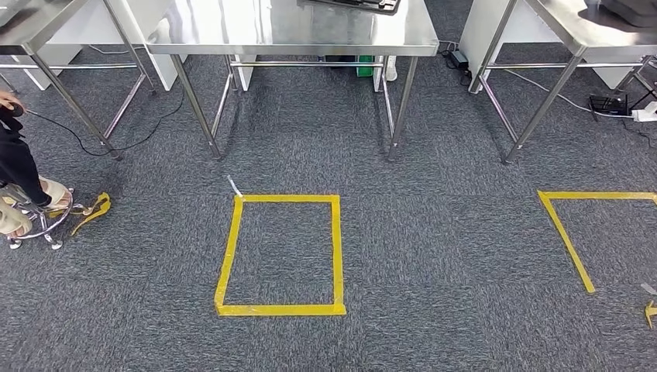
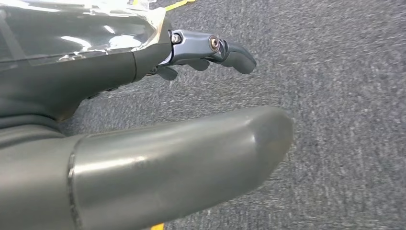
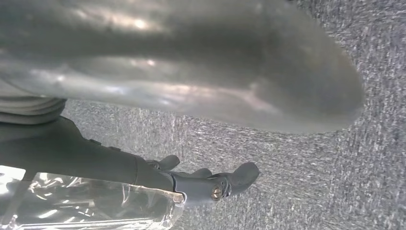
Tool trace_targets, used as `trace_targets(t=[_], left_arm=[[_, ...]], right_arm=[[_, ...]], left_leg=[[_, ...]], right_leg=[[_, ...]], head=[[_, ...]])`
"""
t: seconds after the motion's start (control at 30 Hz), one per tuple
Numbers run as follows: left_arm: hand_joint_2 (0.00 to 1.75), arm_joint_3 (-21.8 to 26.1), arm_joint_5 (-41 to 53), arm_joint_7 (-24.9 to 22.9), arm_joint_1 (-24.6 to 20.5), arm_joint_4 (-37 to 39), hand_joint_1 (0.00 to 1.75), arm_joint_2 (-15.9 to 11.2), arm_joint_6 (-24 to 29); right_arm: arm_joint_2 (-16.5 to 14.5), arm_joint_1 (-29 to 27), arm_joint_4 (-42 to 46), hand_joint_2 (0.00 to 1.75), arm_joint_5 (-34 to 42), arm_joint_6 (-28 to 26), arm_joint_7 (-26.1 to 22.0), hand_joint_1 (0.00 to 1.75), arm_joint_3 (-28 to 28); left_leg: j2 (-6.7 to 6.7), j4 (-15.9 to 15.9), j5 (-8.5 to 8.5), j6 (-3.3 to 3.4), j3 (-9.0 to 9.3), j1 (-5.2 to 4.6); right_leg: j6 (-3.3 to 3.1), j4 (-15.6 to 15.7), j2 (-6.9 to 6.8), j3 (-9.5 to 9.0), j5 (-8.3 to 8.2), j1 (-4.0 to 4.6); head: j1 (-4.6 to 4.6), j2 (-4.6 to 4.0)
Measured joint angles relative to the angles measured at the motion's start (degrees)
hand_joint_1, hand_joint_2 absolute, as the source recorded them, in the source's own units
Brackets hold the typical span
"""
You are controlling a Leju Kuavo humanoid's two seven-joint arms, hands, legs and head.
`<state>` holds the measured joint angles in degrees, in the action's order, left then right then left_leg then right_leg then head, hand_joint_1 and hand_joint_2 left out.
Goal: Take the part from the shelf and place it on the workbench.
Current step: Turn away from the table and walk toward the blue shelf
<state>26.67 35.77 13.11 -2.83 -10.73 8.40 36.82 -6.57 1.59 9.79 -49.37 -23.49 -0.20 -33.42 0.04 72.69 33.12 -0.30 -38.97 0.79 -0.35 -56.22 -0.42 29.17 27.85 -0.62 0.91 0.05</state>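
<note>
Looking down from the head at a steel workbench point(image 1: 294, 31) beyond a yellow tape square point(image 1: 283, 256) — part and shelf nowhere in sight, no containers either. Hanging over grey carpet point(image 2: 344, 96), left hand point(image 2: 191, 120) fingers point(image 2: 225, 50) apart, gripping nothing. Likewise right hand point(image 3: 191, 96), fingers point(image 3: 230, 179) probably loose — blurred. Needing first to turn and find the shelf.

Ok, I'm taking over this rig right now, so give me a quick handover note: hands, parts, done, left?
Left hand: holds nothing, fingers apart, above grey carpet.
Right hand: likewise holds nothing.
The head view looks down at a steel workbench beyond a yellow tape square on the floor.
I see neither shelf nor part, so nothing looks picked up or placed.
Left: fetch the part, set it on the workbench.
</note>
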Motion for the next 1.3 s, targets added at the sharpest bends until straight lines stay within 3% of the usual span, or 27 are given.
trace_targets(t=[0.1, 0.17, 0.3, 0.4, 0.47, 0.53, 0.57, 0.6, 0.63, 0.7, 0.73, 0.8, 0.87, 0.93, 1.03, 1.1, 1.13, 1.17, 1.23, 1.3], left_arm=[[0.0, -0.01, -0.01, 0.15, -0.08, 0.0, 0.0, -0.12, 0.01], [0.0, -0.02, 0.03, 0.34, -0.13, 0.0, 0.0, -0.14, 0.02], [0.0, -0.01, 0.09, 0.56, -0.09, 0.0, 0.0, -0.1, 0.05], [0.0, -0.04, 0.27, 0.57, -0.22, 0.0, 0.0, -0.08, 0.05], [0.0, -0.07, 0.44, 0.55, -0.32, 0.0, 0.0, -0.02, 0.04], [0.0, -0.08, 0.51, 0.49, -0.34, 0.0, 0.0, -0.02, 0.02], [0.0, -0.09, 0.51, 0.44, -0.33, 0.0, 0.0, -0.01, 0.01], [0.0, -0.09, 0.52, 0.4, -0.32, 0.0, 0.0, -0.01, -0.01], [0.0, -0.1, 0.54, 0.38, -0.32, 0.0, 0.0, -0.01, -0.02], [0.0, -0.19, 0.57, 0.36, -0.38, 0.0, 0.0, 0.05, -0.05], [0.0, -0.25, 0.57, 0.36, -0.42, 0.0, 0.0, 0.07, -0.05], [0.0, -0.4, 0.58, 0.36, -0.48, 0.0, 0.0, 0.09, -0.06], [0.0, -0.5, 0.6, 0.36, -0.45, 0.0, 0.0, 0.09, -0.07], [0.0, -0.55, 0.6, 0.36, -0.39, 0.0, 0.0, 0.07, -0.08], [0.0, -0.61, 0.6, 0.41, -0.45, 0.0, 0.0, 0.03, -0.08], [0.0, -0.63, 0.6, 0.49, -0.37, 0.0, 0.0, 0.04, -0.09], [0.0, -0.64, 0.6, 0.53, -0.3, 0.0, 0.0, 0.04, -0.09], [0.0, -0.65, 0.6, 0.57, -0.25, 0.0, 0.0, 0.03, -0.09], [0.0, -0.67, 0.6, 0.65, -0.34, 0.0, 0.0, 0.01, -0.1], [0.0, -0.72, 0.6, 0.73, -0.56, -0.01, 0.0, 0.02, -0.11]], right_arm=[[-0.03, 0.09, -0.05, 0.0, 0.0, 0.01, 0.01, 0.0, 0.0], [0.0, 0.21, -0.06, 0.0, -0.03, 0.01, 0.07, 0.0, 0.0], [0.08, 0.29, -0.08, 0.0, -0.67, -0.01, 0.88, 0.0, 0.01], [-0.01, 0.34, -0.1, 0.0, -1.19, -0.01, 1.38, 0.0, 0.02], [0.03, 0.31, -0.1, 0.0, -1.28, -0.01, 1.56, 0.0, 0.02], [0.07, 0.29, -0.1, 0.0, -1.28, -0.01, 1.64, 0.0, 0.02], [0.09, 0.25, -0.11, 0.0, -1.27, -0.01, 1.67, 0.0, 0.02], [0.1, 0.2, -0.11, 0.0, -1.25, -0.01, 1.69, 0.0, 0.02], [0.11, 0.14, -0.12, 0.0, -1.23, -0.01, 1.69, 0.0, 0.02], [0.14, 0.08, -0.13, 0.0, -1.22, -0.01, 1.7, 0.0, 0.02], [0.16, 0.08, -0.14, 0.0, -1.22, -0.01, 1.69, 0.0, 0.03], [0.15, 0.11, -0.16, 0.0, -1.2, -0.01, 1.69, 0.0, 0.04], [0.15, 0.17, -0.17, 0.0, -1.09, 0.0, 1.68, 0.0, 0.04], [0.17, 0.22, -0.17, 0.0, -0.99, 0.0, 1.66, 0.0, 0.03], [0.17, 0.07, -0.19, 0.0, -0.96, 0.01, 1.59, 0.0, 0.02], [0.2, -0.06, -0.19, 0.0, -0.92, 0.01, 1.55, 0.0, 0.02], [0.2, -0.05, -0.19, 0.0, -0.91, 0.01, 1.51, 0.0, 0.02], [0.18, -0.02, -0.19, 0.0, -0.9, 0.01, 1.46, 0.0, 0.02], [0.14, 0.07, -0.19, 0.0, -0.91, -0.01, 1.34, 0.0, 0.02], [0.13, 0.13, -0.19, 0.0, -0.93, -0.03, 1.27, 0.0, 0.02]], left_leg=[[-0.01, -10.87, -4.3, 0.37, 6.45, 0.12], [-0.1, -14.55, -4.86, 0.9, 8.24, -0.03], [-0.19, -14.71, -5.01, 1.8, 7.94, -0.87], [-0.24, -15.22, -5.67, 3.24, 7.76, -0.88], [-0.34, -15.68, -6.24, 3.87, 7.67, -0.49], [-0.65, -15.69, -6.49, 4.01, 7.24, -0.49], [-0.91, -15.67, -6.59, 3.95, 7.07, -0.48], [-1.25, -15.66, -6.69, 3.83, 6.96, -0.46], [-1.7, -15.64, -6.79, 3.67, 6.92, -0.4], [-2.69, -15.61, -7.01, 3.26, 6.9, -0.27], [-3.19, -15.59, -7.11, 2.94, 6.85, -0.31], [-3.96, -15.6, -7.37, 2.23, 6.61, -0.44], [-4.59, -15.65, -7.6, 1.56, 6.33, -0.36], [-3.6, -13.98, -6.39, 1.07, 5.38, -0.23], [-0.97, -3.93, -0.69, 0.52, 0.69, -0.14], [-0.45, 1.26, 0.93, 0.24, -1.61, -0.04], [-0.22, 0.72, 0.11, 0.18, -1.18, 0.03], [0.22, -2.16, -1.58, 0.19, 0.47, 0.12], [2.63, -10.36, -4.82, 0.35, 5.14, 0.19], [4.09, -14.57, -5.75, 0.81, 7.35, 0.0]], right_leg=[[0.29, -0.59, 0.06, 0.31, 0.12, 0.23], [0.78, -0.94, 0.07, 0.81, 0.24, 0.65], [1.63, -0.8, 0.09, 1.35, -0.04, 0.58], [2.79, -1.06, 0.08, 1.42, -0.09, 0.13], [2.75, -5.15, 0.14, 3.4, 2.28, 0.04], [2.61, -12.92, 0.18, 6.84, 5.72, -0.09], [2.74, -15.99, 0.18, 8.15, 6.76, -0.15], [3.05, -17.12, 0.19, 8.5, 6.93, -0.22], [3.51, -15.71, 0.27, 7.6, 6.13, -0.33], [4.38, -7.29, 1.42, 3.13, 3.09, -0.68], [4.42, -3.35, 2.13, 1.17, 1.85, -0.66], [3.75, -0.02, 2.89, -0.34, 0.97, -0.41], [2.78, -0.13, 2.03, -0.28, 0.69, -0.29], [1.75, 0.04, 1.07, -0.37, 0.29, -0.62], [0.71, 0.12, -0.66, -0.15, 0.04, -0.61], [0.69, 0.1, -1.94, -0.03, 0.06, -0.46], [0.7, 0.09, -2.54, -0.02, 0.08, -0.45], [0.75, 0.09, -3.1, -0.04, 0.14, -0.45], [1.08, -0.08, -4.11, -0.3, 0.42, -0.13], [1.65, -0.23, -4.95, -0.48, 0.78, 0.37]], head=[[0.0, -0.01], [0.1, -0.01], [0.19, 0.0], [0.15, 0.0], [0.42, 0.0], [0.65, -0.01], [0.66, -0.01], [0.66, -0.01], [0.66, -0.01], [0.7, -0.01], [0.72, -0.01], [0.73, -0.01], [0.68, -0.01], [0.55, -0.01], [0.18, -0.01], [0.17, 0.0], [0.16, 0.0], [0.16, 0.0], [0.12, 0.0], [0.33, 0.01]])
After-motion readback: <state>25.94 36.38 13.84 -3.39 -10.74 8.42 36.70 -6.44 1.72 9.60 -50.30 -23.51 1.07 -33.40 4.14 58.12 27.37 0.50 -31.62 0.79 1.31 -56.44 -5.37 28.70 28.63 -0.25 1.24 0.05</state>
